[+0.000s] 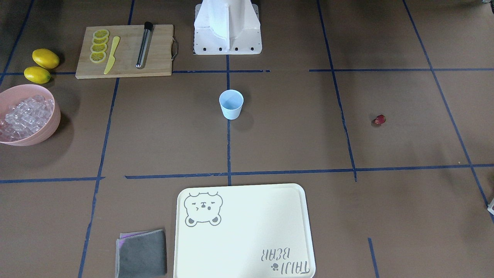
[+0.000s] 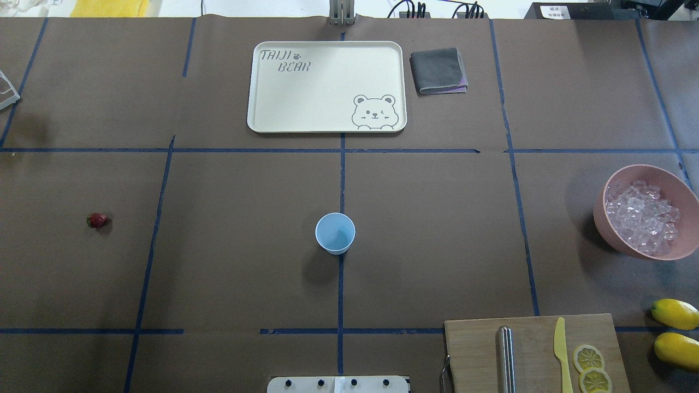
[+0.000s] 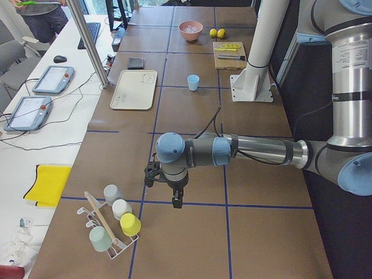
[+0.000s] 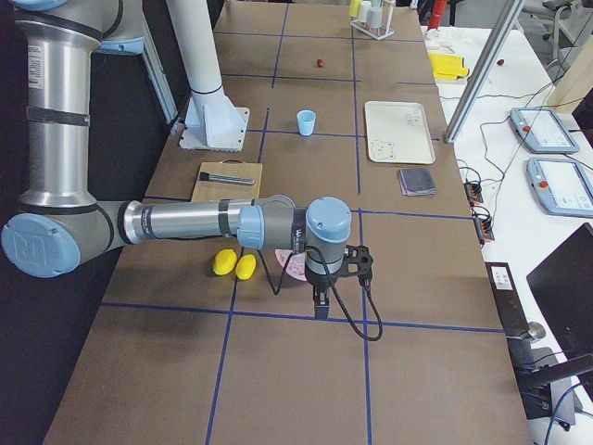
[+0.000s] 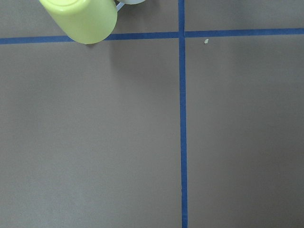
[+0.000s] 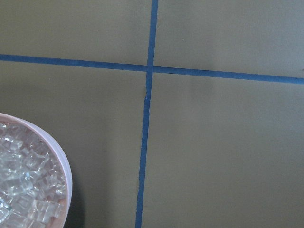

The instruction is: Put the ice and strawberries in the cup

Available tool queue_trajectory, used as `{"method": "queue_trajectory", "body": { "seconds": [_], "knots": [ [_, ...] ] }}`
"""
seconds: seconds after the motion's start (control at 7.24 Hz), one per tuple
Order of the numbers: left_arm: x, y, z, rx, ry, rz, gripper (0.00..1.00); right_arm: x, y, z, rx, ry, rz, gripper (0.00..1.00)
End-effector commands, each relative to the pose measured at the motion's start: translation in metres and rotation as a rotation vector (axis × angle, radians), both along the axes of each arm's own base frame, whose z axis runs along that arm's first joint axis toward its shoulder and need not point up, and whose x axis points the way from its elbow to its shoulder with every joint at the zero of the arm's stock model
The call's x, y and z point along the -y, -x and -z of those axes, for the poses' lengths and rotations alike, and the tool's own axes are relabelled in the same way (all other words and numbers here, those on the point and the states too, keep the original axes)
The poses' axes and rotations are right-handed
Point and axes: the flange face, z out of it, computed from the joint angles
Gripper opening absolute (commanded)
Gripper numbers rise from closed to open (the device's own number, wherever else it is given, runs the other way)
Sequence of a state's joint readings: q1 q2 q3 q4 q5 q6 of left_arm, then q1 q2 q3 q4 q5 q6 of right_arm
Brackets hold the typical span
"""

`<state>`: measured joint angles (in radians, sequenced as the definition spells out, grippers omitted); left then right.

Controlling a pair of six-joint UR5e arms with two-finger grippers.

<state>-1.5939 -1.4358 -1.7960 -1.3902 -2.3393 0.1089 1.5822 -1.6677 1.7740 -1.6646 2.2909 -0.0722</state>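
Observation:
The pale blue cup (image 1: 231,104) stands upright and empty at the table's middle, also in the overhead view (image 2: 335,233). The ice (image 1: 23,116) fills a pink bowl (image 2: 605,221) on the robot's right side and shows in the right wrist view (image 6: 23,183). One dark red strawberry (image 1: 379,120) lies alone on the robot's left side (image 2: 97,220). My left gripper (image 3: 176,200) hangs over bare table far beyond the strawberry, by a cup rack. My right gripper (image 4: 320,306) hangs just past the bowl. I cannot tell whether either is open or shut.
A wooden cutting board (image 1: 123,50) holds lemon slices, a yellow knife and a metal tube. Two lemons (image 1: 45,58) lie beside it. A cream tray (image 1: 243,231) and a grey cloth (image 1: 141,253) lie across the table. A rack of cups (image 3: 113,224) stands at the left end.

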Motion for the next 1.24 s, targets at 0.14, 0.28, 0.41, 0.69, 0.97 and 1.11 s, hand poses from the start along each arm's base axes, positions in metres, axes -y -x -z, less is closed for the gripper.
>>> {"method": "queue_trajectory", "body": {
  "seconds": [0.14, 0.28, 0.41, 0.69, 0.97, 1.11],
  "knots": [
    [0.0, 0.0, 0.001, 0.0, -0.003, 0.0, 1.0, 0.012, 0.028, 0.012, 0.003, -0.166, 0.06, 1.0],
    [0.0, 0.0, 0.001, 0.0, -0.003, 0.0, 1.0, 0.025, 0.058, 0.028, 0.007, -0.214, 0.123, 1.0],
    [0.0, 0.0, 0.001, 0.0, -0.003, 0.0, 1.0, 0.029, 0.068, 0.038, 0.019, -0.287, 0.139, 1.0],
    [0.0, -0.001, 0.002, -0.001, -0.005, -0.001, 1.0, 0.033, 0.119, 0.056, 0.043, -0.425, 0.235, 1.0],
    [0.0, -0.001, 0.002, -0.001, -0.005, -0.001, 1.0, 0.029, 0.172, 0.067, 0.04, -0.511, 0.334, 1.0],
    [0.0, -0.001, 0.002, -0.001, -0.005, -0.001, 1.0, 0.023, 0.192, 0.066, 0.051, -0.513, 0.377, 0.99]
  ]
}}
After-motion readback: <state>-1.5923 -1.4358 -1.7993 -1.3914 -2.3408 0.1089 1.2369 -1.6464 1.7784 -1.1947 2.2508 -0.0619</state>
